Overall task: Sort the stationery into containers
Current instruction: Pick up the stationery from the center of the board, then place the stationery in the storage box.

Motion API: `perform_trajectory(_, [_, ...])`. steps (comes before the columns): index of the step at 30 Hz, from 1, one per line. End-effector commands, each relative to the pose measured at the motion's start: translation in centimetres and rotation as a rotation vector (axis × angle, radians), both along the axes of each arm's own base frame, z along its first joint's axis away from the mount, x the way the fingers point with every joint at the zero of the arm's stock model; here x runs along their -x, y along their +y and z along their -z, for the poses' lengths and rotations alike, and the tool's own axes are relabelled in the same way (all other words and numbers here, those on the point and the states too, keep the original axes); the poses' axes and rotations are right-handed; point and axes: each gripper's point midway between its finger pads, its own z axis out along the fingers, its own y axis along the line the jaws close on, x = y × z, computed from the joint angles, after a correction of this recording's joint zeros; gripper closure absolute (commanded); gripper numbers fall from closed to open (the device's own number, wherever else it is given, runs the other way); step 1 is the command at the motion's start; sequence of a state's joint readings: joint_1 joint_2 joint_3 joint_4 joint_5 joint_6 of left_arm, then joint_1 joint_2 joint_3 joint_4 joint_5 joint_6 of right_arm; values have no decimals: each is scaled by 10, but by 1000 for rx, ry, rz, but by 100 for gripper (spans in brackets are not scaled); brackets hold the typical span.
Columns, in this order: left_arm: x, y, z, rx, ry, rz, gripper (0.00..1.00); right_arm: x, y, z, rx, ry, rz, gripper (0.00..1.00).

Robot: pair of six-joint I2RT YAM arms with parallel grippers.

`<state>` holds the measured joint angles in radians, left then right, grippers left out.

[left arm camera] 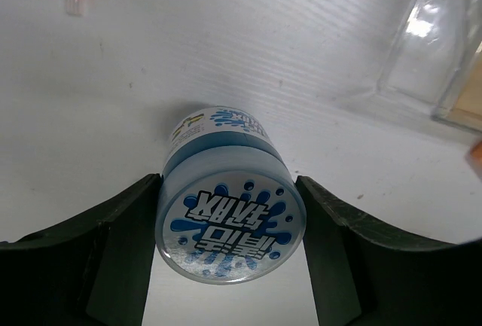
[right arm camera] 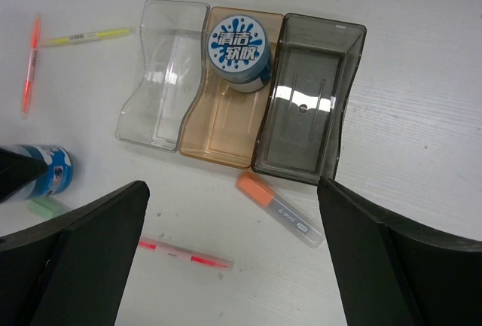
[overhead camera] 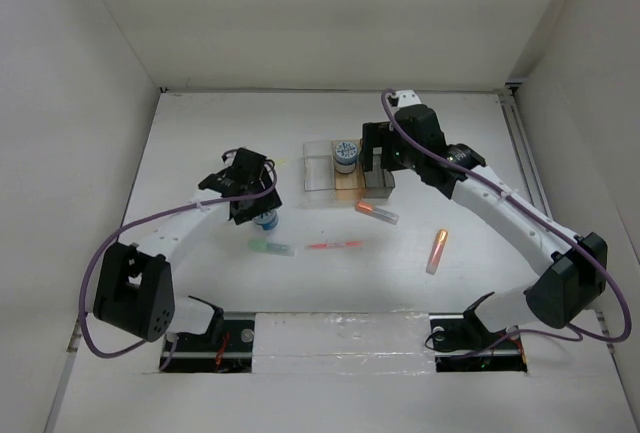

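A blue-white roll (left arm camera: pixel 230 224) is held up off the table between the fingers (left arm camera: pixel 120 251) of my left gripper (left arm camera: pixel 230 245), which press on both its sides; from above, the roll (overhead camera: pixel 266 220) sits under the left gripper (overhead camera: pixel 260 211). The containers, clear (right arm camera: pixel 162 77), amber (right arm camera: pixel 218 130) and smoky grey (right arm camera: pixel 309 115), lie in a row. A second roll (right arm camera: pixel 240 49) rests in the amber one. My right gripper (right arm camera: pixel 233 217) hangs open above the smoky grey container; on the table in front of the row lie an orange marker (right arm camera: pixel 279 209) and a red pen (right arm camera: pixel 184 253).
A green marker (overhead camera: pixel 272 248) lies near the left gripper. An orange pen (overhead camera: pixel 437 250) lies off to the right. A yellow-green pen (right arm camera: pixel 86 36) and another red pen (right arm camera: pixel 32 62) lie left of the clear bin. White walls enclose the table.
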<state>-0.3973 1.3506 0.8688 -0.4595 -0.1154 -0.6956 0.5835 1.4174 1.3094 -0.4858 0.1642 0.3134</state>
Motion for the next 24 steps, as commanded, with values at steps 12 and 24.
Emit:
perform_trajectory(12, [-55,-74,-130,102,-310,214,100,-4,-36,-46,-102,-108,164,0])
perform_trajectory(24, [-102,-187,-159,170,-363,387,100,23,-121,-99,-175,-228,385,0])
